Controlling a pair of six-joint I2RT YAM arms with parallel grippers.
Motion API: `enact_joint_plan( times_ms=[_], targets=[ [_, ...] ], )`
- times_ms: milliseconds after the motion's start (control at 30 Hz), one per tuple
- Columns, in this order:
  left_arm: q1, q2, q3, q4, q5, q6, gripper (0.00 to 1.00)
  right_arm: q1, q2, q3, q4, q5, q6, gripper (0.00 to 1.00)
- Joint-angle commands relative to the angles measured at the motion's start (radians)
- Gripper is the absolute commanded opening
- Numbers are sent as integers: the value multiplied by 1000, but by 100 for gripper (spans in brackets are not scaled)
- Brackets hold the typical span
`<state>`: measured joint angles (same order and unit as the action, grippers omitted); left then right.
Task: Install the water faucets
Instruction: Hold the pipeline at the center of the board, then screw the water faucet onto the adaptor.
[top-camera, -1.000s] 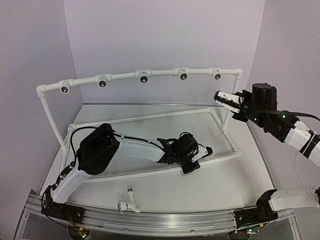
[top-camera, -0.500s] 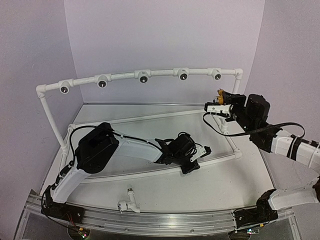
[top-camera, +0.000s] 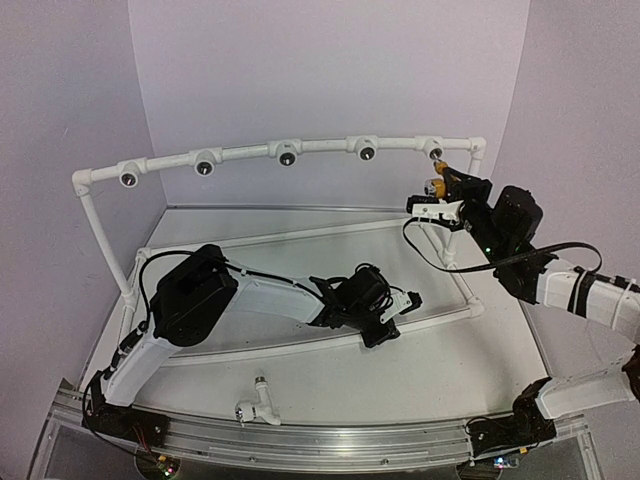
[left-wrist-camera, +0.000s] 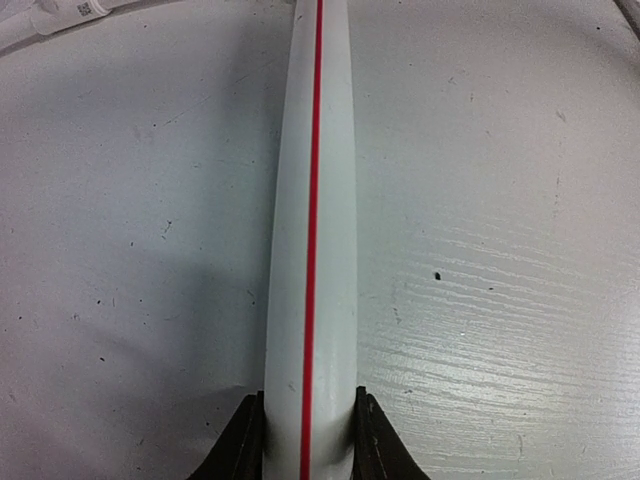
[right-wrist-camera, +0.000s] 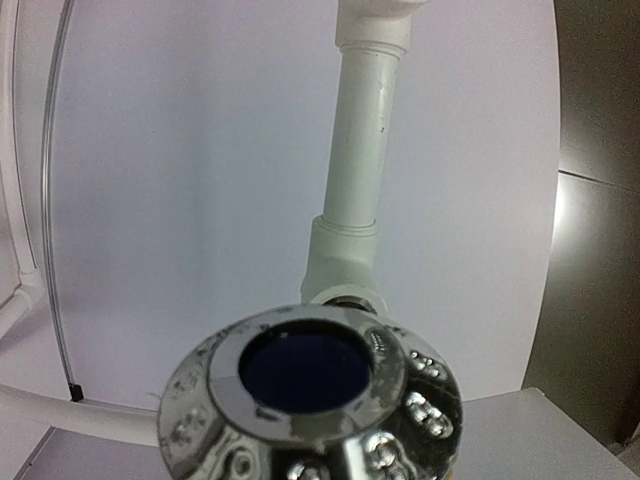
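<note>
My right gripper is up at the frame's right end, shut on the yellow-orange faucet, just below the rightmost socket of the top rail. In the right wrist view the faucet's chrome round end with a dark blue middle fills the bottom and hides my fingers; a white pipe fitting sits right behind it. The white faucet lies on the table near the front edge. My left gripper is shut on the frame's low front pipe, white with a red stripe, one jaw on each side.
The white pipe frame stands across the back, with several dark round sockets along its top rail, and a flat loop of pipe on the table. A metal rail runs along the near edge. Purple walls close in on three sides.
The right arm has swung its gripper round and carried the yellow-orange faucet up and back toward the rightmost socket. The left arm and the white faucet have not moved.
</note>
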<state>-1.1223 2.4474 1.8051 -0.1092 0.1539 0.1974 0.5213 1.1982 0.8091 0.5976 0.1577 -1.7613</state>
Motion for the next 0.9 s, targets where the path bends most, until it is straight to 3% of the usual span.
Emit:
enact_joint_plan(
  times_ms=[0, 867],
  targets=[
    [12, 70, -62, -196, -11, -91, 0, -4, 25, 54, 77, -4, 3, 0],
    [15, 69, -81, -185, 2, -80, 0, -9, 97, 140, 117, 52, 34, 0]
  ],
)
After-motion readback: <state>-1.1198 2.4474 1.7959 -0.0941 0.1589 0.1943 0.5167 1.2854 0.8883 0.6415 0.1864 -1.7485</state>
